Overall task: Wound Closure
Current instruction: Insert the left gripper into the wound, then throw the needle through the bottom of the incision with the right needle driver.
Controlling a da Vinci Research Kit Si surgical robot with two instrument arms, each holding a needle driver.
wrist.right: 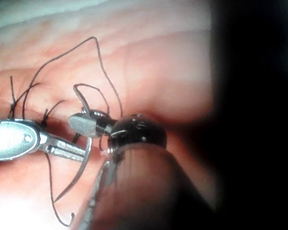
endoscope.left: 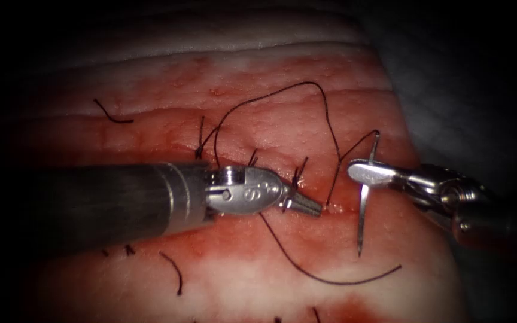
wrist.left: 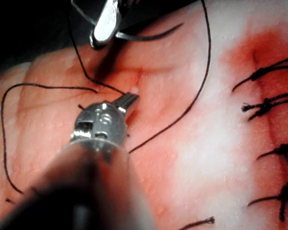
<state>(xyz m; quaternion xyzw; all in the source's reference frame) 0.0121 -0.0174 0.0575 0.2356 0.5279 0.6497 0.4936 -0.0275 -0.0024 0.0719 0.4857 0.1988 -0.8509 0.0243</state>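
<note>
My right tool (endoscope.left: 360, 172) has its jaws shut on the curved needle (endoscope.left: 362, 221), gripping it about a third of the way down from the thread end. The needle hangs free of the tissue (endoscope.left: 258, 119) at the right end of the cut, point downward. Dark thread (endoscope.left: 306, 84) runs from the needle's top, loops over the far tissue and enters it close to my left tool's tips. My left tool (endoscope.left: 312, 206) lies along the cut with its jaws shut and tips on the tissue, nothing seen between them. The wrist views show the left tool (wrist.left: 129, 99), right tool (wrist.right: 84, 123) and needle (wrist.right: 84, 165).
Knotted stitches (endoscope.left: 252, 158) cross the cut to the left of the tools. Loose cut ends of thread (endoscope.left: 112, 116) (endoscope.left: 175, 272) lie on the tissue. Red fluid (endoscope.left: 354, 311) stains the near surface. The tissue's right edge (endoscope.left: 417, 155) drops off just behind the right tool.
</note>
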